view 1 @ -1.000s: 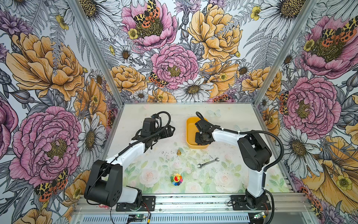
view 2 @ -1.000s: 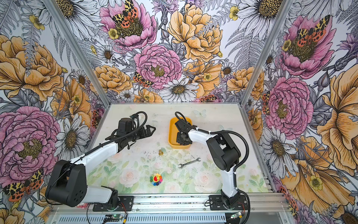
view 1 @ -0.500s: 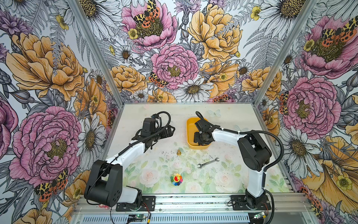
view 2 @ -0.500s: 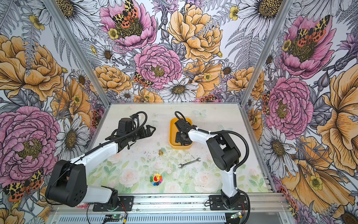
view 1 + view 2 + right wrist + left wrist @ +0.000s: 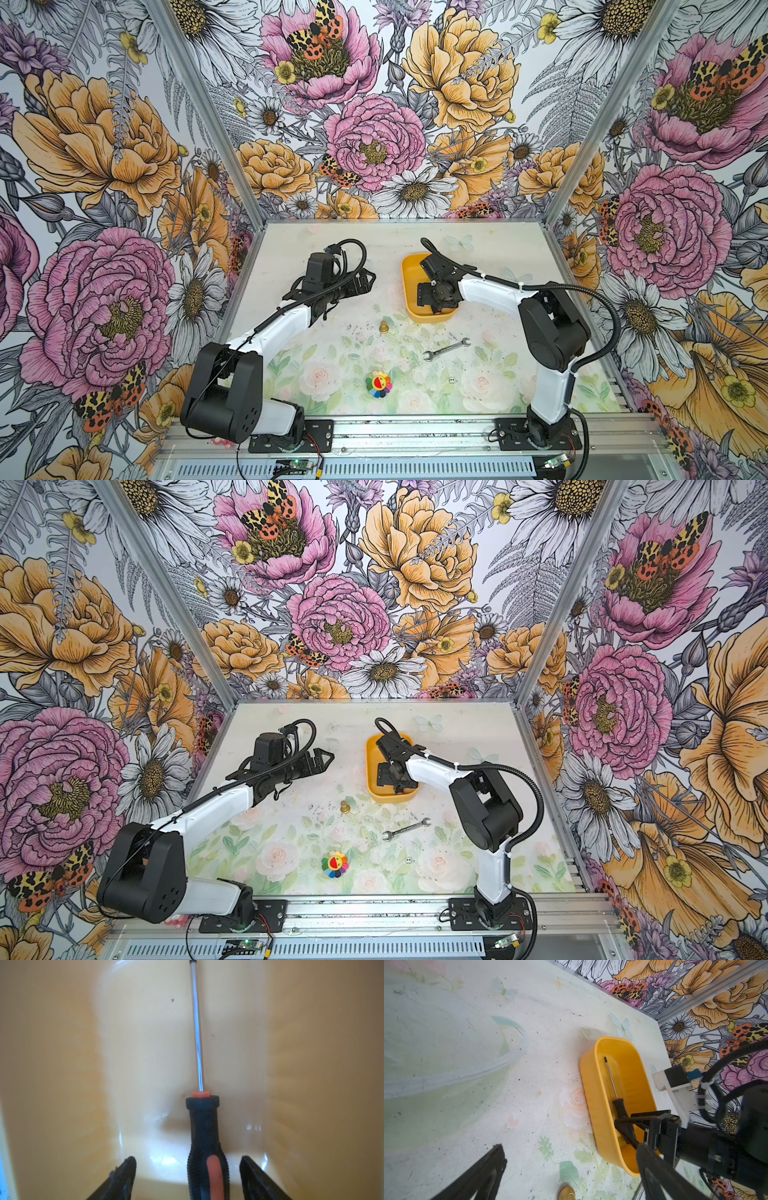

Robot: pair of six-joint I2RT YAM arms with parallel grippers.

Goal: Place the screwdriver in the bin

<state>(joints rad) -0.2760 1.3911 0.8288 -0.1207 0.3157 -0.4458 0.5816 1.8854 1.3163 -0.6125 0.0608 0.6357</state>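
A robot lab cell: aluminium frame, floral printed walls, mounting rail.

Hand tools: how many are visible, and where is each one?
2. The screwdriver lies inside the bin; the wrench lies on the table, outside it, nearer the arm bases. The right arm may hide others.

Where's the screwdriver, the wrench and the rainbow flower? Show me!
screwdriver (image 5: 204, 1126): right wrist view, on its black handle.
wrench (image 5: 446, 348): in a top view, on the middle of its shank.
rainbow flower toy (image 5: 379, 381): in a top view, on its red-and-yellow centre.
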